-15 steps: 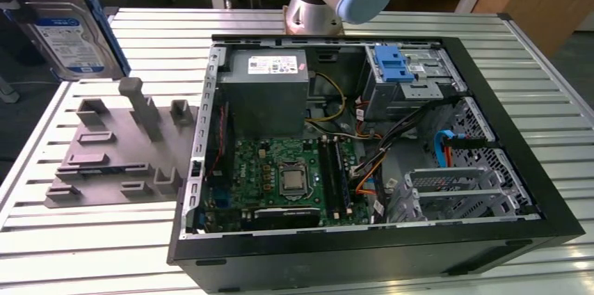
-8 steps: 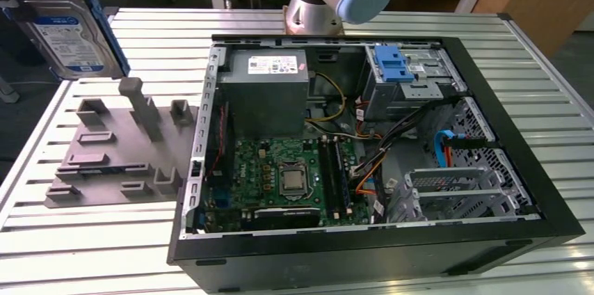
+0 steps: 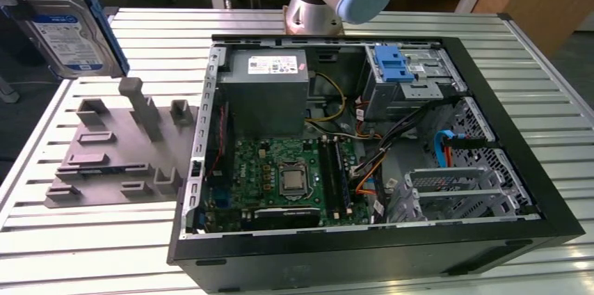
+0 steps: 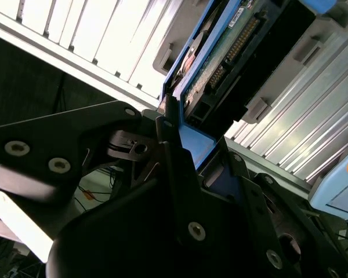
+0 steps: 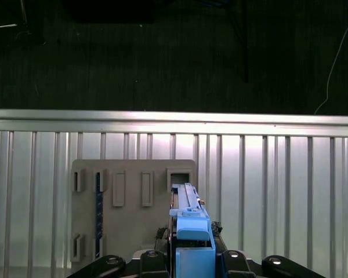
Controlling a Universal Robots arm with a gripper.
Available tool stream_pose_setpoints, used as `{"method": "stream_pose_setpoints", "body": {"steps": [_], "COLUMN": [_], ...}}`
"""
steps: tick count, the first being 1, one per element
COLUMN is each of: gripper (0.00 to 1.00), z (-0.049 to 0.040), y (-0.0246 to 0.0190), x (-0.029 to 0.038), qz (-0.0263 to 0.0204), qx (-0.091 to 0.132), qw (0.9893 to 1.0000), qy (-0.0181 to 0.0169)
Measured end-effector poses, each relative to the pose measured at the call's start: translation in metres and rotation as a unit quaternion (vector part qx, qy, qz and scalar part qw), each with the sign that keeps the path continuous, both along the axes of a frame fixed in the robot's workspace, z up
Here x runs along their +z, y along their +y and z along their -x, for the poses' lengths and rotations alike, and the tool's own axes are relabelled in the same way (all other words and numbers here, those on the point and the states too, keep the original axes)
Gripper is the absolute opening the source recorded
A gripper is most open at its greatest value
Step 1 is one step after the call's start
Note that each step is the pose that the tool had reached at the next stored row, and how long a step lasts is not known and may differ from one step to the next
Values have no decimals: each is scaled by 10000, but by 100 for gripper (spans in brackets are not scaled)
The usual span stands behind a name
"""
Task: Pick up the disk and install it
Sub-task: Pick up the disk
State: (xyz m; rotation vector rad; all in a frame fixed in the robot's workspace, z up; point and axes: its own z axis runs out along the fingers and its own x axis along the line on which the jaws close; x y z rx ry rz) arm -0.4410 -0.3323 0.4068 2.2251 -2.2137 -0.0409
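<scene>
The hand (image 4: 191, 139) is clamping shut on the disk (image 3: 69, 30), its black fingers (image 4: 169, 130) pinching the blue bracket (image 4: 198, 146) that frames the drive, as the second wrist view is showing.

Taking the open computer case (image 3: 371, 257) as the landmark, the disk is hanging in the air outside it, off the case's far corner toward the exterior view's left. It is raised well clear of the table (image 3: 93, 253) and is floating above the grey fixture block (image 3: 116, 149) that is lying just beside the case wall. The disk is standing on edge, its labelled face turning toward the exterior camera and its long axis running roughly up and down with a slight tilt. In the first wrist view it is showing edge-on, reaching straight out from the hand over the fixture.

Inside the case, the silver drive cage (image 3: 408, 72) with its blue latch is sitting at the far corner toward the exterior view's right. So the disk and the cage are lying well apart, with the grey power supply (image 3: 269, 90) between them.
</scene>
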Motion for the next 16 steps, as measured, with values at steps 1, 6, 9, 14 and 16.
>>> {"method": "stream_pose_setpoints", "body": {"steps": [1,6,9,14,16], "gripper": [36,36,36,36,36], "z": [0,0,0,0,0], "y": [0,0,0,0,0], "x": [7,42,61,102,114], "qz": [0,0,0,0,0], "qx": [0,0,0,0,0], "qw": [10000,10000,10000,10000,10000], "qy": [0,0,0,0,0]}}
